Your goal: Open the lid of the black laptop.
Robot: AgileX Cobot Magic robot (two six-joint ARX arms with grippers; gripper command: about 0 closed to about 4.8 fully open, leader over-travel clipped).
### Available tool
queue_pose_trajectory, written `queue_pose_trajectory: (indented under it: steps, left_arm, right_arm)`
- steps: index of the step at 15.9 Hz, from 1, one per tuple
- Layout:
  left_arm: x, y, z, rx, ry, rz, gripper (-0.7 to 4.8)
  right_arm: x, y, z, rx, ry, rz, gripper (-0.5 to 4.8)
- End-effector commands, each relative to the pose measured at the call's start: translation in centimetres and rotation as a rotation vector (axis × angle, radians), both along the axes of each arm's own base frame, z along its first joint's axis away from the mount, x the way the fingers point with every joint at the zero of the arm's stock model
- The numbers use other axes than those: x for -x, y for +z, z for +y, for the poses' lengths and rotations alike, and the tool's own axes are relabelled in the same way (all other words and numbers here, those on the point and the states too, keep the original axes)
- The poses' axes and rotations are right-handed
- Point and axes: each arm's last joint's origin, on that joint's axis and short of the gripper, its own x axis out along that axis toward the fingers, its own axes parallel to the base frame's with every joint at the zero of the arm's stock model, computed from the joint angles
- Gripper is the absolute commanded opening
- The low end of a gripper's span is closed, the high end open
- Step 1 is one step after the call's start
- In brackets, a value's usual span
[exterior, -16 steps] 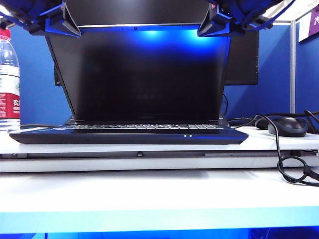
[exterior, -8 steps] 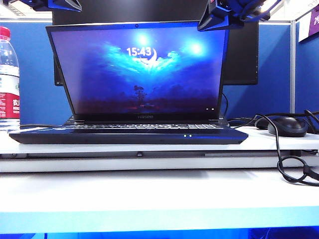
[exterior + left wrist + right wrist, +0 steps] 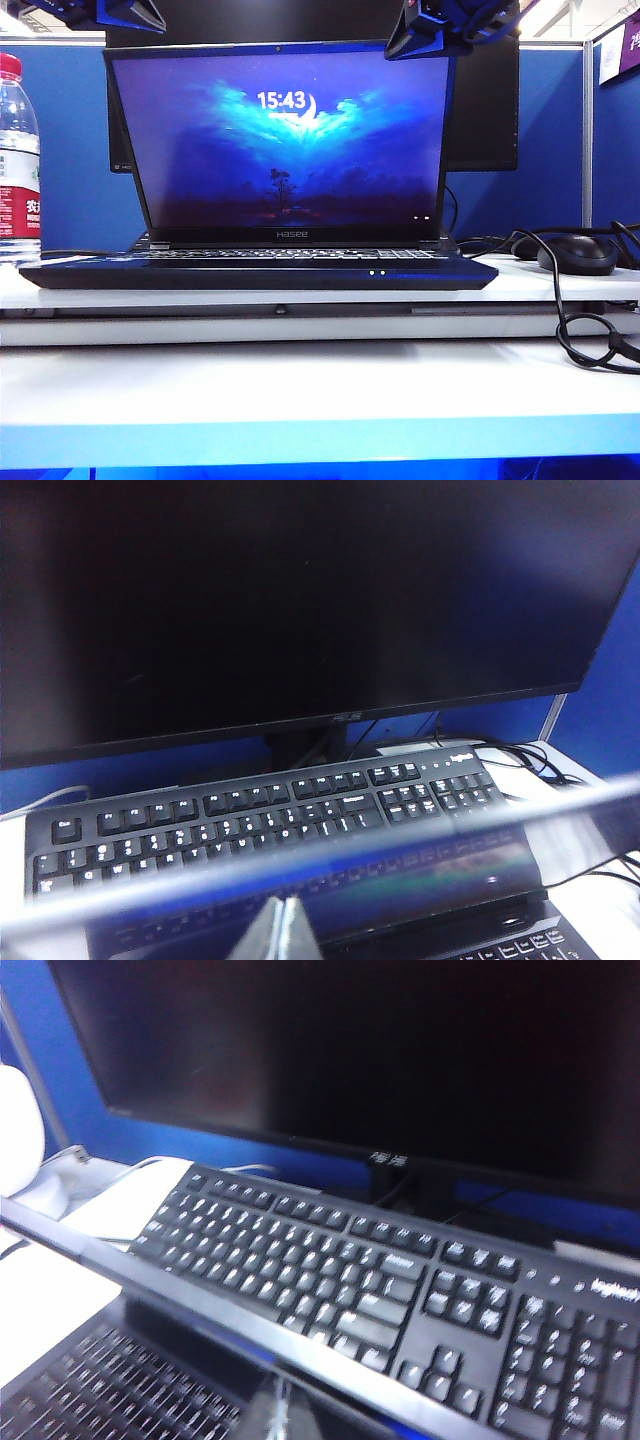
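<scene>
1. While the black laptop (image 3: 258, 272) sits across the middle of the exterior view on a white shelf (image 3: 300, 300), its lid (image 3: 280, 140) stands raised and nearly upright, screen facing the camera.
2. Its screen is lit with a blue lock picture showing "15:43"; the narrow black bezel carries "Hasee" at the lower middle and a webcam dot at the top middle.
3. Two small lights glow on the wedge-shaped front edge, right of centre, and the built-in keyboard shows as a thin strip above it.
4. At the upper left corner of the exterior view, the left gripper (image 3: 125, 14) hangs just above the lid's top corner; whether its jaws are apart or together cannot be told.
5. At the upper right, the right gripper (image 3: 440, 30) overlaps the lid's top right corner; its jaw state cannot be told either.
6. Both wrist views look over the lid's blurred top edge at a separate black keyboard (image 3: 270, 815) and an ASUS monitor (image 3: 300, 600).
7. A water bottle (image 3: 18, 160) stands at the left edge, a black mouse (image 3: 577, 253) at the right.
</scene>
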Motion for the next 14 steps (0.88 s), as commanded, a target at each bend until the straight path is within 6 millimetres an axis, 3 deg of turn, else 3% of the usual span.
queue_pose_trajectory:
  steps: [1,14]
  left_arm:
    - [0.0,0.5,0.0,0.004,-0.004,-0.027,0.18]
    - [-3.5,-1.7,-1.1,0.030,0.049,-0.095,0.18]
  right_arm:
    - [-0.8,2.7,-0.6,-0.056,-0.048,-0.138,0.08]
    - [-1.7,2.7,-1.6,-0.036,-0.060,-0.147,0.08]
